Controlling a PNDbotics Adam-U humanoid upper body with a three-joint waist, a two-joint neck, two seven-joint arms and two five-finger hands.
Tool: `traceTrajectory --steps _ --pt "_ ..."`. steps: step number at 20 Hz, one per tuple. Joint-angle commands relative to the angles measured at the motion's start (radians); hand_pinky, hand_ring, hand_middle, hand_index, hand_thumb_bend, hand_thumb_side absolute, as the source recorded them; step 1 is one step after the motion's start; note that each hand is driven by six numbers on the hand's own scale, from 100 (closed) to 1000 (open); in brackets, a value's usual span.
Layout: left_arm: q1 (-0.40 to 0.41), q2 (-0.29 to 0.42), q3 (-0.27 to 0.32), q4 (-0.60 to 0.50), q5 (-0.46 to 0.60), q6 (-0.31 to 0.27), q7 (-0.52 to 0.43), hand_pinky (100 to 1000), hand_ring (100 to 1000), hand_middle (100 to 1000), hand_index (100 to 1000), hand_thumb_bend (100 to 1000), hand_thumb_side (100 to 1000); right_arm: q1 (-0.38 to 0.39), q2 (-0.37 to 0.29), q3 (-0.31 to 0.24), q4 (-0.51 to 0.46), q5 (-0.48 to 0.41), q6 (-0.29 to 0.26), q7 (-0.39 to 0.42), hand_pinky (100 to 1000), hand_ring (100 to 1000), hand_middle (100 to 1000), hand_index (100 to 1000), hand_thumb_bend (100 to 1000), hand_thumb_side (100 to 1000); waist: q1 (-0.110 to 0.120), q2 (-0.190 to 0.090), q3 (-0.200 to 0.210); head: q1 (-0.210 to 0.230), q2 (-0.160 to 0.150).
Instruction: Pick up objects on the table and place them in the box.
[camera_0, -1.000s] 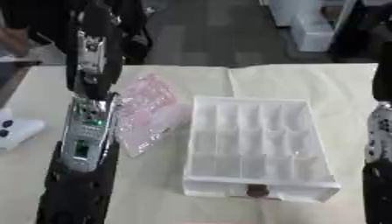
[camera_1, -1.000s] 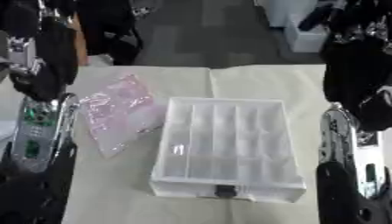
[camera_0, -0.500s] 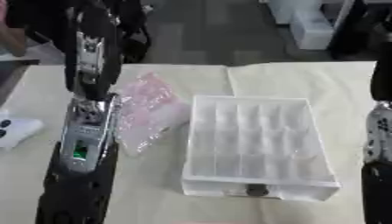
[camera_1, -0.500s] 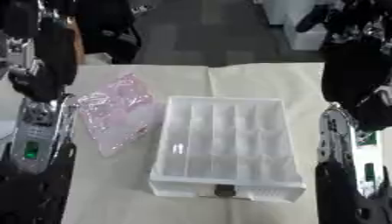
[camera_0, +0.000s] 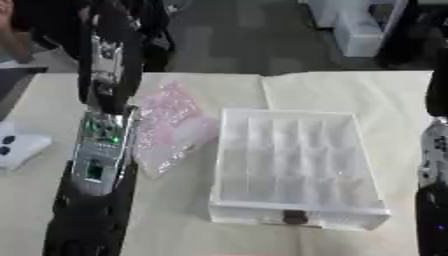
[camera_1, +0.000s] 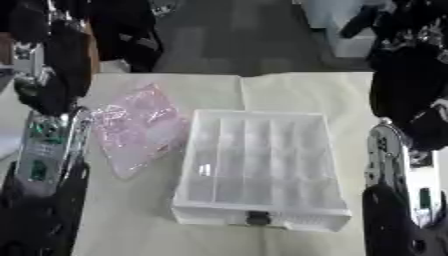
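Lying just beside the left arm (camera_0: 98, 165), pink bag (camera_1: 136, 130), box (camera_1: 258, 170); hand grip indiscernible.

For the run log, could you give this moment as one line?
box: empty | pink bag: on table, left of box | hand grip: indiscernible

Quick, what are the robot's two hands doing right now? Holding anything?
Left hand: indiscernible, so I can't tell what it is doing or whether it holds anything; its arm shows beside the pink bag.
Right hand: indiscernible too, grip can't be told.

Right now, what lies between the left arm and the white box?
The pink plastic bag lies on the table between the left arm and the compartment box, its right edge about touching the box wall; the left eye view shows it best.
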Motion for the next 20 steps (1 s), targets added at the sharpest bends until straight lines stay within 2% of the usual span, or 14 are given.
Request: traceTrajectory --steps 1,2,5,10,19,20 --pt "-0.011 0.005 0.0 -0.011 0.005 -0.002 -0.001 873 933 963 981 100 1000 -0.006 -0.005 -0.001 -0.012 -0.002 -0.003 0.003 522 779 898 802 100 826 0.001 -0.007 0.0 0.009 -0.003" --pt "-0.012 0.005 0.0 -0.01 0.005 -0.002 0.0 873 933 963 981 100 1000 -0.006 -0.005 -0.001 -0.011 -0.002 -0.003 0.003 522 779 898 801 100 826 0.001 -0.007 -0.001 0.009 -0.003" --pt "-0.012 0.005 0.0 -0.009 0.003 -0.001 -0.001 712 806 952 978 100 1000 -0.008 -0.006 -0.001 -0.01 0.0 -0.004 0.005 484 743 899 806 100 831 0.002 -0.008 -0.001 0.009 -0.003" --pt "-0.013 0.005 0.0 -0.008 -0.001 0.0 -0.003 593 726 936 979 100 1000 -0.01 -0.006 0.0 -0.007 -0.003 0.001 0.013 441 692 901 818 100 831 0.002 -0.01 -0.001 0.008 -0.003" --pt "-0.014 0.003 0.0 -0.009 -0.005 0.004 -0.012 535 653 907 993 100 1000 -0.012 -0.007 -0.002 -0.006 -0.006 -0.002 0.022 397 651 860 888 100 835 0.002 -0.012 0.0 0.007 -0.003" --pt "-0.014 0.003 0.0 -0.009 -0.007 0.004 -0.013 503 622 902 1000 105 1000 -0.012 -0.007 -0.002 -0.005 -0.007 -0.002 0.022 344 596 840 895 100 832 0.002 -0.012 0.0 0.007 -0.003"
